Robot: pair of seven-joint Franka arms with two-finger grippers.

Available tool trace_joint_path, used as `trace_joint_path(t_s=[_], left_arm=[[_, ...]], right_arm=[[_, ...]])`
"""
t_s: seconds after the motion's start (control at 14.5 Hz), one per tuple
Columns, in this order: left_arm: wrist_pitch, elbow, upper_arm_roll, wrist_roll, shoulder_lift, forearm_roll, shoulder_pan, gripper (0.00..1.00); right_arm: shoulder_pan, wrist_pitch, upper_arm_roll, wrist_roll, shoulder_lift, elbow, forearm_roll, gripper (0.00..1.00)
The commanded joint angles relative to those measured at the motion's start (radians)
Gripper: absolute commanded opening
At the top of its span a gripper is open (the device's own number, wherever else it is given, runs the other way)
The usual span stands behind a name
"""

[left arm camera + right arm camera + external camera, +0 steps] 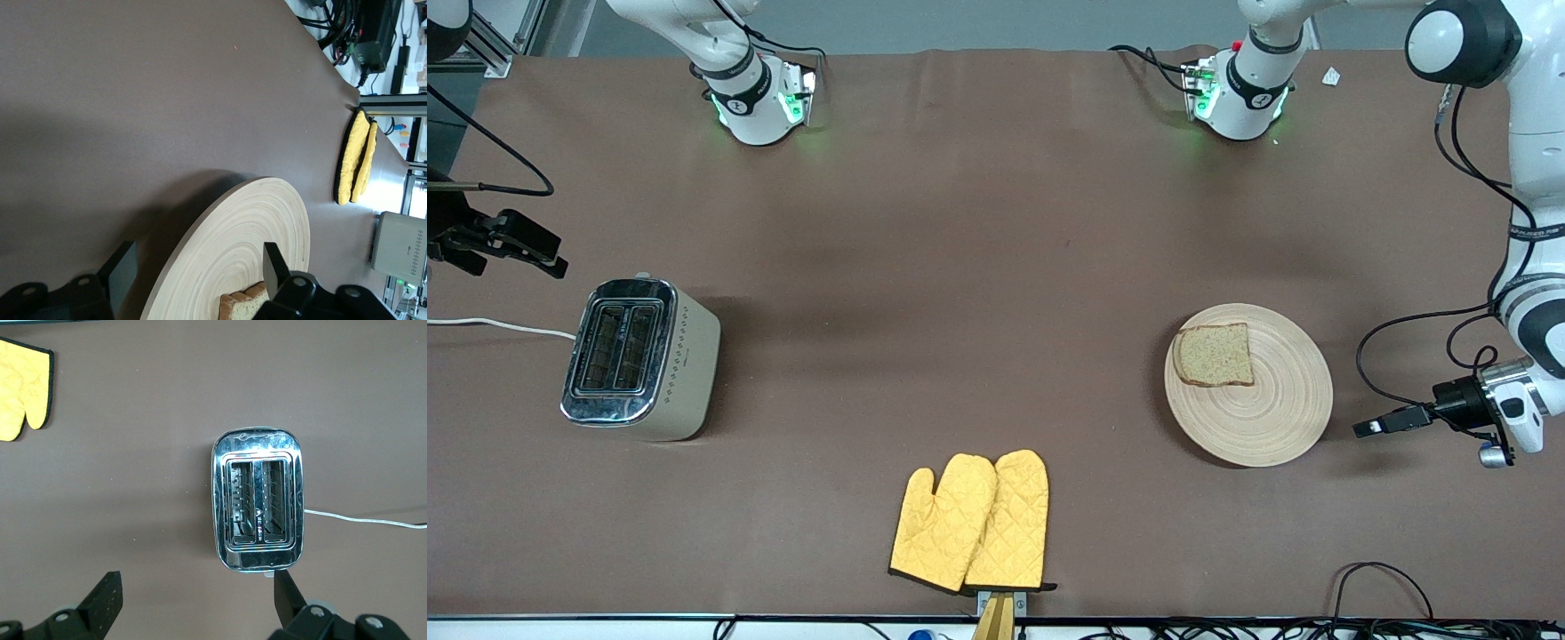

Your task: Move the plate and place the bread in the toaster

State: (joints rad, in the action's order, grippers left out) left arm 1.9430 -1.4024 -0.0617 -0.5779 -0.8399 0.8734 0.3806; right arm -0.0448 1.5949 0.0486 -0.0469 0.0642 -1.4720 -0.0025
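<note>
The pale wooden plate point(1263, 404) lies toward the left arm's end of the table, with the brown bread slice point(1215, 355) on its part farthest from the front camera. My left gripper point(1371, 427) is open and empty. It is a little above the table and slanted down beside the plate's rim, pointing at it and a little apart from it. The left wrist view shows the plate point(247, 227) and bread point(243, 303) between the open fingers point(120, 273). The cream and chrome toaster point(640, 360) stands at the right arm's end, slots empty. My right gripper point(538, 249) is open and empty above the table beside the toaster point(259, 497).
A pair of yellow oven mitts point(974, 520) lies at the table's near edge, mid-table; it also shows in the left wrist view point(357, 157) and the right wrist view point(20, 387). The toaster's white cord point(498, 326) runs off the right arm's end of the table.
</note>
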Motion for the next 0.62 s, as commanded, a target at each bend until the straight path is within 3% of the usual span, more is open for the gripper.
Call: trace_joint_path(t_s=[0.0, 0.55], left_arm=[[-0.009, 0.022, -0.003, -0.097, -0.034, 0.027, 0.007, 0.80], [-0.099, 0.019, -0.003, -0.224, -0.064, 0.058, -0.003, 0.59]], right_arm=[[0.006, -0.004, -0.006, -0.010, 0.008, 0.016, 0.003, 1.00], [0.006, -0.004, -0.006, -0.010, 0.008, 0.016, 0.003, 1.00]])
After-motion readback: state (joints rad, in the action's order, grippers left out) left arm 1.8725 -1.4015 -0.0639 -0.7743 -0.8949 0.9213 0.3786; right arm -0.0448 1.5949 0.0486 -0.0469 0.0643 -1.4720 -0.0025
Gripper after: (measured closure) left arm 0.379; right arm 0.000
